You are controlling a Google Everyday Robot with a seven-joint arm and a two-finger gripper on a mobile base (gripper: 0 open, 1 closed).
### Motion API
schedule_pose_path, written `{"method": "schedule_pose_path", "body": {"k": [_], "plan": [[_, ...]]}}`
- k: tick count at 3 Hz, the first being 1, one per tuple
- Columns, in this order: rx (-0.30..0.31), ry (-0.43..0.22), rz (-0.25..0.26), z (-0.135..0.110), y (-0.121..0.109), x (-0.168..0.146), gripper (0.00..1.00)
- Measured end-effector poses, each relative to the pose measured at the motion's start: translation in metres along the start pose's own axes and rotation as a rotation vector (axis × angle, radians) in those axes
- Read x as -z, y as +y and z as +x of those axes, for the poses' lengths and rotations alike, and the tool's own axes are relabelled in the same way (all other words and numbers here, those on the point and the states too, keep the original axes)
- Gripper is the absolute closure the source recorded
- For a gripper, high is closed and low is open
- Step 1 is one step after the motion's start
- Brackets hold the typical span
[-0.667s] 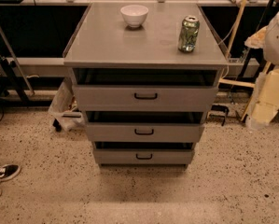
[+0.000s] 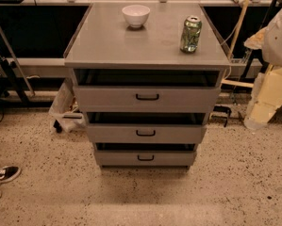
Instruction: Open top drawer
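A grey cabinet (image 2: pixel 107 46) with three drawers stands in the middle of the camera view. The top drawer (image 2: pixel 103 99) is the widest, with a small black loop handle (image 2: pixel 147 97) at mid-front. A dark gap shows above its front panel. Two narrower drawers (image 2: pixel 112 133) (image 2: pixel 117 157) sit below it with like handles. My gripper is partly in view. Only a white and cream shape (image 2: pixel 278 32), which looks like part of my gripper, shows at the right edge, apart from the cabinet.
A white bowl (image 2: pixel 136 15) and a green can (image 2: pixel 191 34) stand on the cabinet top. Black shoes (image 2: pixel 4 174) lie on the speckled floor at the left. A plastic bag (image 2: pixel 62 105) sits left of the cabinet, with cables and table legs behind.
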State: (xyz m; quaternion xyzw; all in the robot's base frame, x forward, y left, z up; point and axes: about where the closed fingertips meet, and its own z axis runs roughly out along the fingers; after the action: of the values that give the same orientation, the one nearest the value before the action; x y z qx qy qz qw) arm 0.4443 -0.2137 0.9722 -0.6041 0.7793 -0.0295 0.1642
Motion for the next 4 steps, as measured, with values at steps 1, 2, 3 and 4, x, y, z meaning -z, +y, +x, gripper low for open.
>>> {"method": "schedule_pose_path", "body": {"k": [1,2,3,4], "plan": [[-0.012,0.009,0.02,-0.008,-0.013,-0.033,0.0],[-0.015,0.015,0.082,-0.021,-0.038,-0.084,0.0],[-0.01,0.033,0.146,-0.036,-0.077,-0.141,0.0],[-0.022,0.065,0.101,-0.039,-0.111,-0.213,0.0]]}}
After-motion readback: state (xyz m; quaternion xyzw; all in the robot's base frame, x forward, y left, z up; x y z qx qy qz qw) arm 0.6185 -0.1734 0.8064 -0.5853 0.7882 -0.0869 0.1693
